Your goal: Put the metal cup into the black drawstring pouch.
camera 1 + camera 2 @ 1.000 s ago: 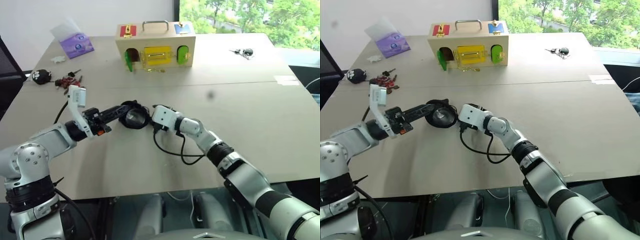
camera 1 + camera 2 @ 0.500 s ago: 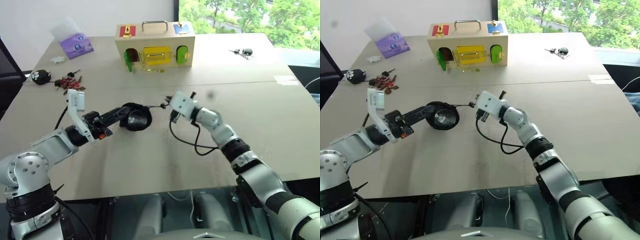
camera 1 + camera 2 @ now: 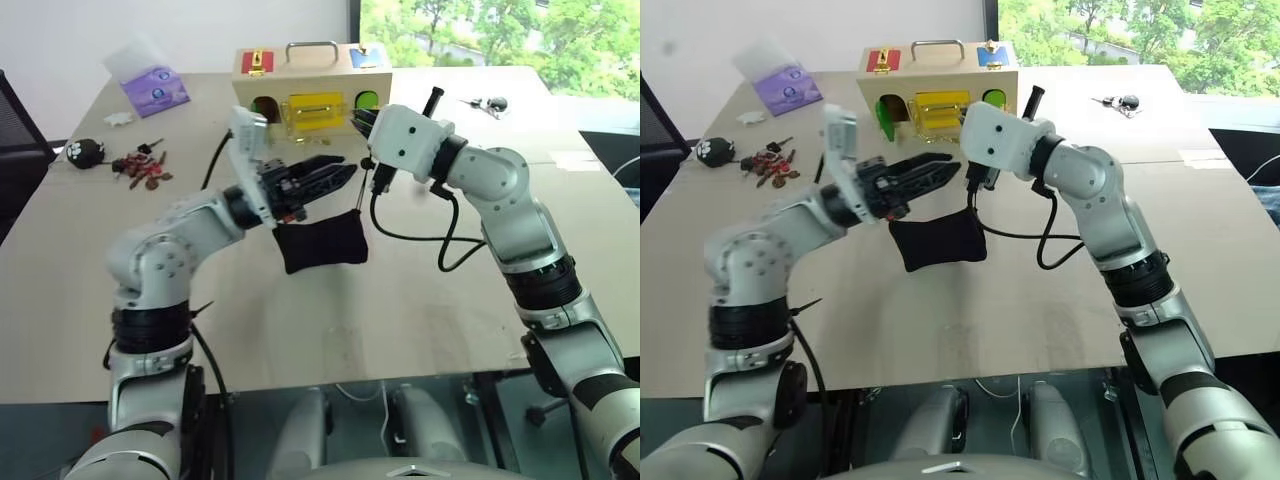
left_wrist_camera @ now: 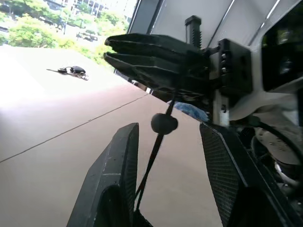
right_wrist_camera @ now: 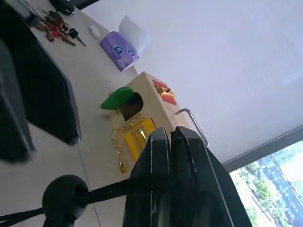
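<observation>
The small soft black fabric drawstring pouch (image 3: 322,245) hangs above the pale desk (image 3: 560,250) by its thin cord (image 5: 118,189), which the right pincer (image 5: 173,142) clamps tight. The left pincer (image 3: 335,177) stands released just above the pouch. The cup is unseen, presumably bagged; cinching probably remains. No readable writing

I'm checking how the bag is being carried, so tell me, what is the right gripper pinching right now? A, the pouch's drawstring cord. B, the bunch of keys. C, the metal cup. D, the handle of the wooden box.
A: the right gripper is shut on the drawstring cord beside its knot, and the black drawstring pouch hangs from it above the table.
</observation>
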Robot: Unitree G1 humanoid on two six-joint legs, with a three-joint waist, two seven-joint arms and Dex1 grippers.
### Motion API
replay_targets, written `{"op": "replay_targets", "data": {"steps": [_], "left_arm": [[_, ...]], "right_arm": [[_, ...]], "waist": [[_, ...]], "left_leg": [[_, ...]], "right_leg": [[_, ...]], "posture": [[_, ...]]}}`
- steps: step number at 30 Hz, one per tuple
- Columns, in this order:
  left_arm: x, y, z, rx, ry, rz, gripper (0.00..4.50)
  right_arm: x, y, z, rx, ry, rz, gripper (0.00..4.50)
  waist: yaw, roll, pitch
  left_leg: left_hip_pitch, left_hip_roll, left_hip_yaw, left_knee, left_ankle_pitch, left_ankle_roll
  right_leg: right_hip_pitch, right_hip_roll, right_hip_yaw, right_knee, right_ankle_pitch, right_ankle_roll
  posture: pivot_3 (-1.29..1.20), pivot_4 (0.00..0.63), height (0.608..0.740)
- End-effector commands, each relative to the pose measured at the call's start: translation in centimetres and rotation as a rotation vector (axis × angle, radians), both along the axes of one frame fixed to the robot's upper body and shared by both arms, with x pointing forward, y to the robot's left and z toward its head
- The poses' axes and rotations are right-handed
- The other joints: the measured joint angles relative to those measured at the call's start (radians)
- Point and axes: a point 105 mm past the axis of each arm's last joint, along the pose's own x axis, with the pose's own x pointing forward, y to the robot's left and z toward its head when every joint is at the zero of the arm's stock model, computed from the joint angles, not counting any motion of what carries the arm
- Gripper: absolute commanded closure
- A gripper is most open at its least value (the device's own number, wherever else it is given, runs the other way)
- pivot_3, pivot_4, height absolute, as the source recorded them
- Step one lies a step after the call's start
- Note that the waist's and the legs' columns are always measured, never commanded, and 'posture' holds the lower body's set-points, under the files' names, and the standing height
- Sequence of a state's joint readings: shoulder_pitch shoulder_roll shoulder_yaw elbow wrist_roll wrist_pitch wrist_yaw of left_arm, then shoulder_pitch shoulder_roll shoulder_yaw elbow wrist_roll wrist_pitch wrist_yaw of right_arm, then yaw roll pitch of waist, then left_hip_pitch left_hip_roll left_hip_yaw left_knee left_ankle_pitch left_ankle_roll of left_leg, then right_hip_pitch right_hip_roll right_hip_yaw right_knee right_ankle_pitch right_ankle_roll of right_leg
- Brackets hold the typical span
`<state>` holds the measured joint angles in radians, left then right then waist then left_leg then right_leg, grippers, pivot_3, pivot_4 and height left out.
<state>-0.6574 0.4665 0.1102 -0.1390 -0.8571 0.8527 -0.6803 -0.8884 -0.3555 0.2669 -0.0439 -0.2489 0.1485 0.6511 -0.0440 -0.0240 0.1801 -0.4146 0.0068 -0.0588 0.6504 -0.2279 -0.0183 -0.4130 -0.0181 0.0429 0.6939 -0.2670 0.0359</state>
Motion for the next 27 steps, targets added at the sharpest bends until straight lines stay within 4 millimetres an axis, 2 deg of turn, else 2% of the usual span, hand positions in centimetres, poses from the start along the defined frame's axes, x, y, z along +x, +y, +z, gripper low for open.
{"op": "replay_targets", "data": {"steps": [1, 14, 17, 19, 20, 24, 26, 27], "left_arm": [[0.4, -0.7, 0.9, 0.000, -0.083, -0.026, 2.43], [0.3, -2.3, 1.8, -0.014, -0.137, -0.086, 2.43], [0.2, -2.5, 1.5, -0.001, -0.141, -0.097, 3.21], [0.3, -2.7, 1.3, 0.000, -0.138, -0.098, 4.21], [0.2, -2.8, 1.1, 0.003, -0.137, -0.100, 4.36], [0.6, -2.8, -0.3, 0.028, -0.100, -0.071, 4.35], [0.7, -2.4, -1.6, 0.069, -0.076, -0.056, 4.35], [0.8, -1.9, -2.6, 0.097, -0.056, -0.043, 4.35]], "right_arm": [[-1.2, 0.6, 2.2, -0.003, -0.076, 0.026, 4.50], [-1.6, 0.9, 2.1, -0.006, -0.064, 0.029, 4.50], [-1.7, 0.9, 2.1, 0.000, -0.059, 0.029, 4.50], [-1.7, 0.9, 2.2, 0.013, -0.049, 0.033, 4.50], [-1.7, 0.9, 2.2, 0.023, -0.040, 0.036, 4.50], [-1.9, 0.7, 2.8, 0.172, 0.078, 0.058, 4.50], [-1.0, -0.4, 3.1, 0.252, 0.141, 0.020, 4.50], [0.3, -2.1, 3.1, 0.300, 0.166, -0.050, 4.50]], "waist": [[0.000, 0.000, 0.000], [0.003, 0.000, 0.000], [0.003, 0.000, 0.000], [0.004, 0.000, 0.000], [0.004, 0.000, 0.000], [0.001, 0.000, 0.000], [0.003, 0.000, 0.000], [0.004, 0.000, 0.000]], "left_leg": [[0.000, 0.000, 0.000, 0.000, 0.000, 0.000], [-0.001, 0.000, 0.000, 0.000, 0.000, 0.000], [-0.001, 0.000, 0.000, 0.000, 0.000, 0.000], [-0.001, 0.000, 0.000, 0.000, 0.000, 0.000], [-0.001, 0.000, 0.000, 0.000, 0.000, 0.000], [-0.001, 0.000, 0.000, 0.000, 0.000, 0.000], [-0.001, 0.000, -0.001, 0.000, 0.000, 0.000], [-0.001, 0.000, -0.001, 0.000, 0.000, 0.000]], "right_leg": [[0.000, 0.000, 0.000, 0.000, 0.000, 0.000], [0.000, -0.001, -0.001, -0.001, 0.000, 0.000], [0.000, -0.001, -0.001, -0.001, 0.000, 0.000], [0.000, -0.001, -0.001, -0.001, 0.000, 0.000], [0.000, -0.001, -0.001, -0.001, 0.000, 0.000], [0.000, -0.001, -0.001, -0.001, 0.000, 0.000], [0.000, -0.001, 0.000, -0.001, 0.000, 0.000], [0.000, -0.001, -0.001, -0.001, 0.000, 0.000]], "posture": [[0.00, 0.150, 0.740], [0.00, 0.150, 0.740], [0.00, 0.150, 0.740], [0.00, 0.150, 0.740], [0.00, 0.150, 0.740], [0.00, 0.150, 0.740], [0.00, 0.150, 0.740], [0.00, 0.150, 0.740]]}}
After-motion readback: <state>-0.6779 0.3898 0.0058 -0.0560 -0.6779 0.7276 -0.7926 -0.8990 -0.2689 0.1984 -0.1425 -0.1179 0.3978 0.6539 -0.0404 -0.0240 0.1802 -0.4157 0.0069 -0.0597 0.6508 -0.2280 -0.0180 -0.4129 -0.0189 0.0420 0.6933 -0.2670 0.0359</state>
